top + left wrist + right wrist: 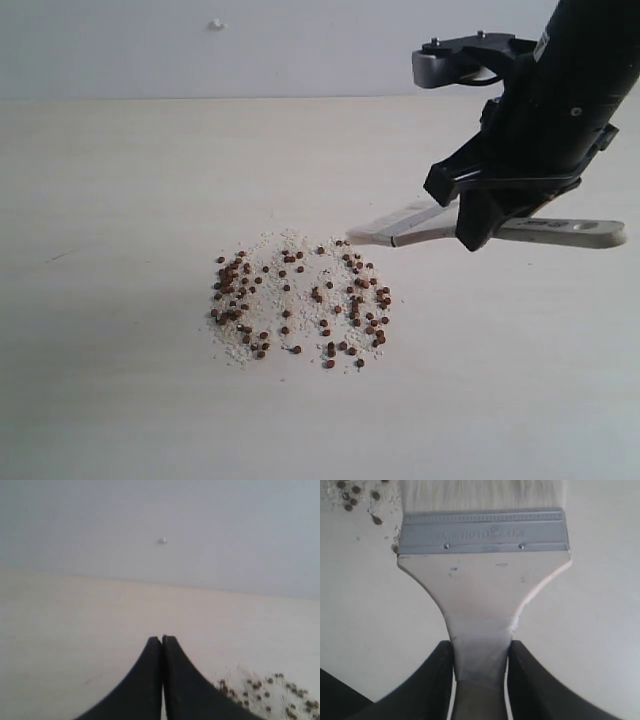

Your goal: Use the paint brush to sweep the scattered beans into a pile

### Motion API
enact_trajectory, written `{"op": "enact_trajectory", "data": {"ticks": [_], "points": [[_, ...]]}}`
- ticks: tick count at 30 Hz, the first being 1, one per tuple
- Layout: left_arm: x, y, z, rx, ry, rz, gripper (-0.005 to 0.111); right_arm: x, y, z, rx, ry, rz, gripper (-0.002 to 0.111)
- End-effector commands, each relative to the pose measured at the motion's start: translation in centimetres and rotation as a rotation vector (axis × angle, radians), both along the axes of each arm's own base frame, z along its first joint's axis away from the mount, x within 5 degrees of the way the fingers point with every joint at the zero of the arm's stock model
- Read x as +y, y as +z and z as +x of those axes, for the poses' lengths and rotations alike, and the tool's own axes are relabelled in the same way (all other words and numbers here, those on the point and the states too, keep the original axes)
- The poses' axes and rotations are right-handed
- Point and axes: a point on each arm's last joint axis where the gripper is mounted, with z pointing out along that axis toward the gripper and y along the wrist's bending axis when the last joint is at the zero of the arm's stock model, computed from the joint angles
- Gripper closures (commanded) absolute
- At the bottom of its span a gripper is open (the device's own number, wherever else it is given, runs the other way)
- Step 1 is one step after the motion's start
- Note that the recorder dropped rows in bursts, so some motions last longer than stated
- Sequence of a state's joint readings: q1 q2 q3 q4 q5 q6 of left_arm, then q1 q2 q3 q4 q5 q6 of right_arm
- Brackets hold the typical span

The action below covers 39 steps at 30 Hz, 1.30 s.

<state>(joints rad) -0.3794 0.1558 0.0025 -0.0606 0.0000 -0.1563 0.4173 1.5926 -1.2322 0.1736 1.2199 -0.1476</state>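
Right gripper (pixel 478 228) jaws clamped on paint brush (pixel 482 587) handle, which points right. Bristles sit just beside the far-right edge of the beans (pixel 300 300) — spread loosely on the surface (pixel 110 180). Left gripper (pixel 162 641) jaws pressed together, holding nothing.

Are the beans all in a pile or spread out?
Spread out. The beans lie scattered in a wide patch with gaps between them.

Soft, even light all round, bright and slightly washed out on the pale bench (pixel 120 200). Left wrist view comes through hazy, the beans (pixel 260 687) smeared. Right wrist view is sharp: paint brush (pixel 485 580) crisp, metal barely gleaming, shadows faint.
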Motion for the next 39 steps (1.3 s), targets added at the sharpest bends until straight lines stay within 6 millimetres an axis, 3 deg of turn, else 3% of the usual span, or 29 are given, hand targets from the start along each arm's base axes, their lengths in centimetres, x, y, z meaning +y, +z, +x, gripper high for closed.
{"op": "enact_trajectory", "data": {"ticks": [1,6,10,14,19,22,27,30,34,39], "points": [[0.1,2.1,-0.1,-0.228,0.011,-0.049,0.107,0.3,1.6,0.4,-0.054,0.015,0.03,0.108],[0.0,3.2,-0.1,-0.354,0.006,-0.047,0.107,0.3,1.7,0.4,-0.058,0.018,0.032,0.108],[-1.8,3.7,0.5,-0.434,-0.136,0.126,0.1,0.3,1.7,0.4,-0.058,0.018,0.032,0.108],[-4.9,5.1,1.0,-0.603,-0.422,0.337,0.082,0.3,1.7,0.4,-0.058,0.018,0.032,0.108],[-7.3,5.7,5.6,-0.486,-0.53,0.407,0.052,0.3,1.7,0.4,-0.058,0.018,0.032,0.108],[-9.3,4.4,8.5,-0.439,-0.661,0.462,0.04,0.3,1.7,0.4,-0.057,0.017,0.033,0.108],[-13.8,-0.1,11.9,-0.401,-0.909,0.567,0.039,0.4,2.2,0.6,-0.075,0.025,0.04,0.108],[-16.7,-2.3,12.9,-0.36,-0.996,0.58,0.039,0.6,3.1,0.9,-0.101,0.023,0.062,0.108],[-20.7,-3.9,13.4,-0.391,-1.063,0.622,0.036,1.0,3.9,1.1,-0.113,0.016,0.105,0.108],[-24.0,-3.3,14.3,-0.461,-0.986,0.698,0.027,1.0,3.9,1.1,-0.113,0.016,0.105,0.108]]}}
